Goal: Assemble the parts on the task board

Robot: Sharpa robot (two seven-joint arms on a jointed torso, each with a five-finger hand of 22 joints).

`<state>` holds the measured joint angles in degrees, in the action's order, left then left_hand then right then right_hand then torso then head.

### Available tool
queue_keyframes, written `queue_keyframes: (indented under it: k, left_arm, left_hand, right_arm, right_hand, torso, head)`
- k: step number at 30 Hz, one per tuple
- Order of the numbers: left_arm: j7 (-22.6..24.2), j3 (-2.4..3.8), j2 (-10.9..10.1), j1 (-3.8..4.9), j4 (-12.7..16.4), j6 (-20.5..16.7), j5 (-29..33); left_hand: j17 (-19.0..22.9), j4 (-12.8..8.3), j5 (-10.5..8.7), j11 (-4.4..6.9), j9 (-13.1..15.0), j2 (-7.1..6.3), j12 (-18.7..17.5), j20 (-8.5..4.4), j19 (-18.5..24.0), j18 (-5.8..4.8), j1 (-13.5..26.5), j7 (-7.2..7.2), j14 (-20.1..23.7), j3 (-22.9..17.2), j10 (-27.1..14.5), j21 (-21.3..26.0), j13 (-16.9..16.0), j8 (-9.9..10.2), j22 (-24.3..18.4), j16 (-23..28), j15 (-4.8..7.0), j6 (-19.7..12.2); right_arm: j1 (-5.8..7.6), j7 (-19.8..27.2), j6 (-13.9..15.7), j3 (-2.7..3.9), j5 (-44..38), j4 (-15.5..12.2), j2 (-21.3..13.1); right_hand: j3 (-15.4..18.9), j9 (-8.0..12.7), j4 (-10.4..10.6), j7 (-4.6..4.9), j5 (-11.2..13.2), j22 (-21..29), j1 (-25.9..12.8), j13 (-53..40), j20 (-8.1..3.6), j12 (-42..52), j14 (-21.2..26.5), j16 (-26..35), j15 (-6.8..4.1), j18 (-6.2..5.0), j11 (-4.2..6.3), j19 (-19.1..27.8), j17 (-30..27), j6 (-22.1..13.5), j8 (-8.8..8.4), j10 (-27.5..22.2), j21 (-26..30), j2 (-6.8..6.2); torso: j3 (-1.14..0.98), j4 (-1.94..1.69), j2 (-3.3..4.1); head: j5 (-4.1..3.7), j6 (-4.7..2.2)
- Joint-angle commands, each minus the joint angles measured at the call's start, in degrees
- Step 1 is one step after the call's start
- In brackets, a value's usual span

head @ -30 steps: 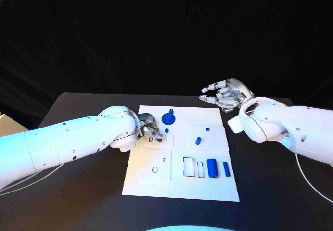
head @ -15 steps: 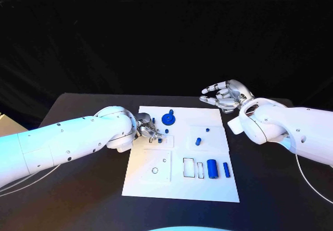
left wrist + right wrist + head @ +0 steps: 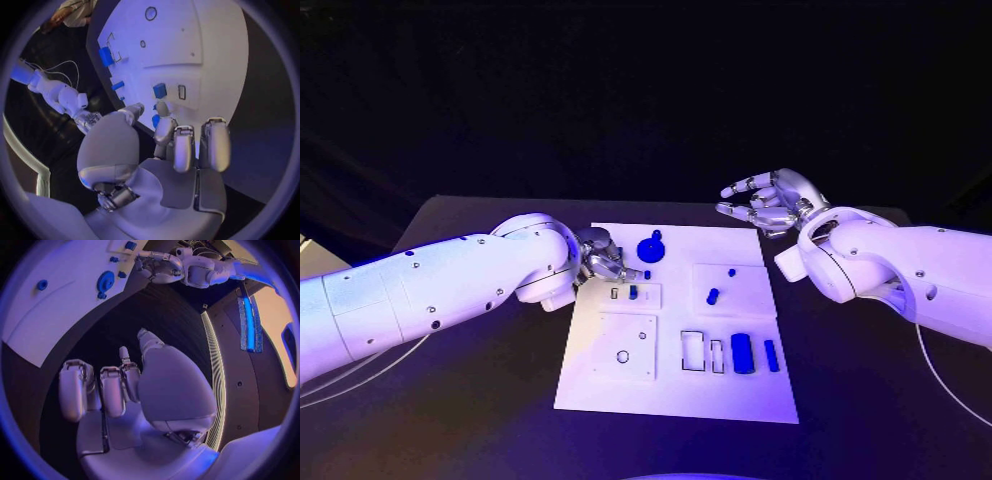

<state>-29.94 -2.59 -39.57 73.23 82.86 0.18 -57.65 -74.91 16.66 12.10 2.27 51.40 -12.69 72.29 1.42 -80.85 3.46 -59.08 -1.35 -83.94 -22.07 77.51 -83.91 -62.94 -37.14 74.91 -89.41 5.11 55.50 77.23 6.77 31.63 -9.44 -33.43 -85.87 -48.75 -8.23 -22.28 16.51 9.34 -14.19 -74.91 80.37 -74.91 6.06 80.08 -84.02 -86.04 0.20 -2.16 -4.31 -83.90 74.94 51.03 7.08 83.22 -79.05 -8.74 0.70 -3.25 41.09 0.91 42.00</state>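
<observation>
The white task board (image 3: 678,385) lies in the middle of the table. My left hand (image 3: 603,256) hovers at its far left corner with loosely bent fingers (image 3: 185,146) and nothing in it. Just in front of it a small blue part (image 3: 633,292) stands in a raised square plate, beside an empty slot (image 3: 182,91). A blue gear (image 3: 651,247) sits at the far edge; it also appears as the gear (image 3: 105,281) in the right wrist view. My right hand (image 3: 769,200) is lifted off the board's far right corner, fingers bent, empty.
Another small blue part (image 3: 713,296) sits on the right square plate. Two blue blocks (image 3: 741,352) lie beside empty rectangular slots near the front. A small peg (image 3: 646,273) stands next to my left hand. Black table surrounds the board.
My left hand has risen slightly and still hovers just behind the small blue part, which stands alone in its plate. The right hand has barely moved.
</observation>
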Motion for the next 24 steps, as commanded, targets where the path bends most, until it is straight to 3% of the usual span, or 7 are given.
queue_keyframes:
  k: [1,4,7,8,14,19,24]
  left_arm:
    - [1.14,0.78,-0.26,0.35,-0.89,0.47,3.80]
    - [1.72,1.60,-0.40,1.10,-2.60,1.20,5.63]
    - [2.06,1.96,-0.35,1.82,-4.03,1.80,6.35]
    - [2.17,2.06,-0.27,2.09,-4.64,2.13,6.47]
    - [3.12,2.40,1.94,3.49,-10.33,4.81,5.99]
    - [3.94,2.41,4.48,3.80,-15.01,7.04,4.65]
    - [4.49,1.82,7.22,3.89,-19.59,9.35,3.50]
  left_hand:
    - [-13.16,-0.01,-0.21,-0.26,0.11,0.57,-1.80,0.01,1.06,-0.06,-0.87,-0.48,-5.48,0.67,-1.79,0.81,2.39,0.54,0.51,0.40,-0.03,-0.92]
    - [-12.40,-0.02,0.21,-0.89,-0.20,1.08,-4.81,0.37,2.33,0.31,-2.47,-1.20,-5.24,1.08,-4.46,1.77,6.28,1.63,-1.17,0.81,-0.56,-2.46]
    - [-11.57,0.01,0.44,-2.11,-2.04,1.61,-6.24,0.98,3.30,0.58,-3.62,-2.70,-4.94,1.41,-5.97,2.56,8.11,4.90,-2.44,1.27,-1.56,-5.39]
    - [-11.45,-0.03,0.38,-3.01,-3.67,1.82,-6.45,1.62,3.42,0.59,-4.20,-3.60,-4.89,1.85,-6.33,2.71,8.48,7.06,-2.60,1.34,-2.34,-6.00]
    - [-11.20,0.02,0.41,-3.35,-4.92,2.00,-6.63,2.10,3.59,0.69,-4.64,-4.02,-4.79,2.45,-6.78,2.90,8.79,8.57,-2.84,1.47,-2.72,-5.90]
    - [-10.39,0.05,0.42,-3.64,-5.62,2.22,-7.65,2.38,4.26,0.90,-4.84,-4.32,-4.49,2.85,-7.92,3.42,10.13,9.49,-3.72,1.92,-2.99,-5.96]
    - [-10.19,0.06,0.41,-3.77,-5.91,2.38,-8.10,2.50,4.51,0.97,-4.86,-4.45,-4.40,3.04,-8.44,3.62,10.72,9.88,-4.04,2.03,-3.10,-6.00]
  right_arm:
    - [-0.05,0.77,-0.33,0.01,-0.27,0.08,0.04]
    - [-0.06,0.77,-0.33,0.01,-0.27,0.16,0.03]
    - [-0.06,0.75,-0.33,0.01,-0.27,0.20,0.03]
    - [-0.06,0.75,-0.33,0.01,-0.27,0.21,0.03]
    - [-0.06,0.71,-0.37,0.01,-0.27,0.20,0.03]
    - [-0.06,0.70,-0.39,0.01,-0.27,0.11,0.00]
    - [-0.05,0.69,-0.41,0.01,-0.27,-0.04,-0.04]
  right_hand:
    - [0.29,-0.08,0.06,-0.06,0.31,-6.95,-0.55,-7.41,-0.18,-0.17,-3.55,0.21,-0.24,-0.59,-0.03,-0.73,5.11,-0.51,0.31,-0.46,0.33,0.23]
    - [0.29,-0.08,0.06,-0.06,0.31,-6.95,-0.55,-7.41,-0.18,-0.17,-3.55,0.21,-0.24,-0.59,-0.03,-0.73,5.11,-0.51,0.31,-0.46,0.33,0.23]
    - [0.29,-0.08,0.06,-0.06,0.31,-6.95,-0.55,-7.41,-0.18,-0.17,-3.55,0.21,-0.24,-0.59,-0.03,-0.73,5.11,-0.51,0.31,-0.46,0.33,0.23]
    - [0.29,-0.08,0.06,-0.06,0.31,-6.95,-0.55,-7.41,-0.18,-0.17,-3.55,0.21,-0.24,-0.59,-0.03,-0.73,5.11,-0.51,0.31,-0.46,0.33,0.23]
    - [0.29,-0.09,0.03,-0.07,0.32,-6.91,-0.59,-7.40,-0.19,-0.18,-3.55,0.22,-0.25,-0.61,-0.02,-0.71,5.10,-0.54,0.33,-0.46,0.39,0.27]
    - [0.29,-0.09,0.03,-0.07,0.32,-6.91,-0.59,-7.40,-0.19,-0.18,-3.55,0.22,-0.25,-0.61,-0.02,-0.71,5.10,-0.54,0.33,-0.46,0.39,0.27]
    - [0.29,-0.09,0.03,-0.07,0.32,-6.91,-0.59,-7.40,-0.19,-0.18,-3.55,0.22,-0.25,-0.61,-0.02,-0.71,5.10,-0.54,0.33,-0.46,0.39,0.27]
  torso:
    - [0.00,-0.06,0.01]
    - [-0.05,-0.08,-0.02]
    - [-0.05,-0.04,0.04]
    - [-0.06,-0.03,0.04]
    - [0.02,0.00,0.23]
    - [0.06,0.10,0.32]
    - [0.06,0.19,0.49]
  head:
    - [0.00,-0.16]
    - [0.10,-0.40]
    - [0.09,-0.64]
    - [0.09,-0.66]
    - [0.15,-0.95]
    - [0.24,-0.95]
    - [0.22,-0.85]
